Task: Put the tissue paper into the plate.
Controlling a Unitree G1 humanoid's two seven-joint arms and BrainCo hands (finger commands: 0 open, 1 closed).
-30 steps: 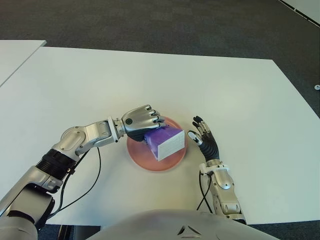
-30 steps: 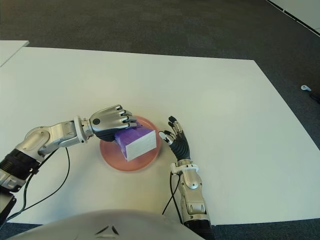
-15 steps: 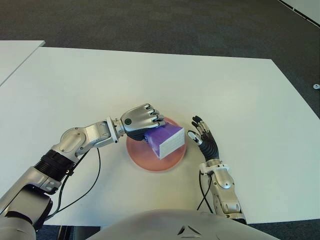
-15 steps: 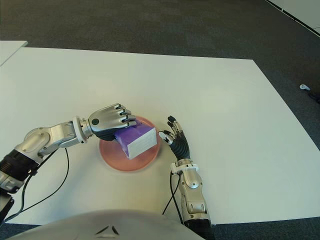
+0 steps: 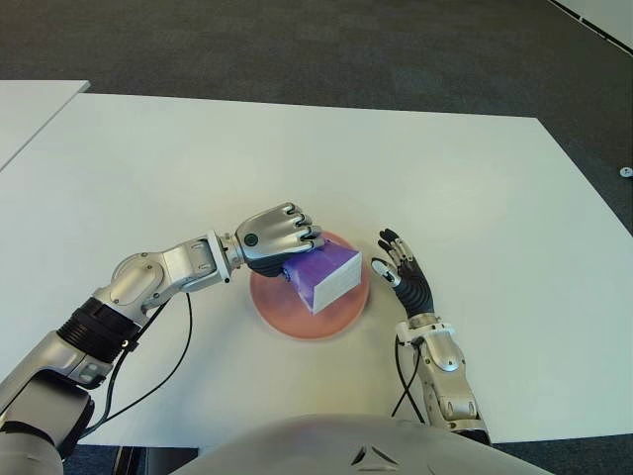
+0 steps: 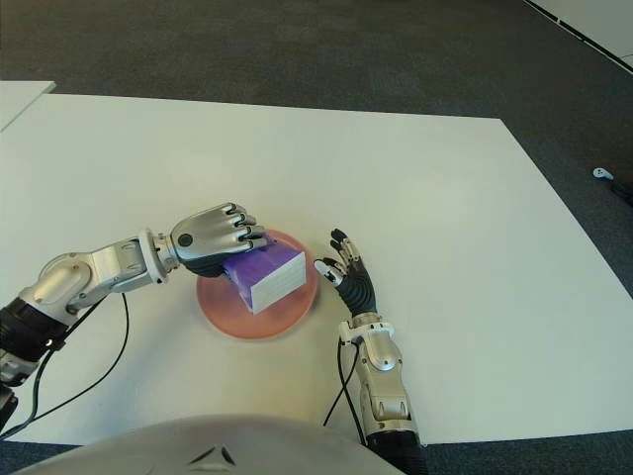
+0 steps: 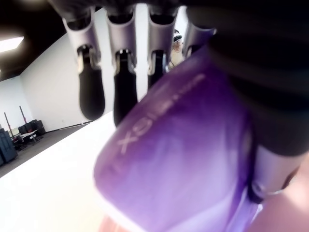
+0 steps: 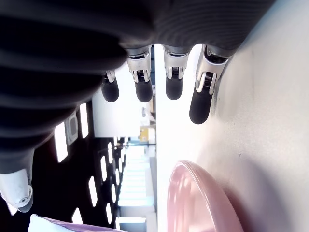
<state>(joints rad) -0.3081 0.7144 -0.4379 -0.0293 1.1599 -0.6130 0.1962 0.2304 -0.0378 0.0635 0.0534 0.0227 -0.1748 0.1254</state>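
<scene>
Light: bright, even, from overhead; ceiling lamps show in the right wrist view.
Shadows: soft, short, beside the plate (image 5: 297, 319) and arms.
Glare: white table (image 5: 475, 188) nearly washed out.
Blur: left wrist view, pack (image 7: 178, 159) out of focus.

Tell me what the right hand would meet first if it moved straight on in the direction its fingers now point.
Probably only bare white table. The open right hand points away from the robot, beside the round pink plate and to its right; the plate's rim looks just off that line, though depth is unclear.

The white surface (image 5: 297, 158) is left bare across the frame's upper half; lower centre is blocked by the plate (image 5: 287, 322), with the right hand (image 5: 401, 272) close beside it.
</scene>
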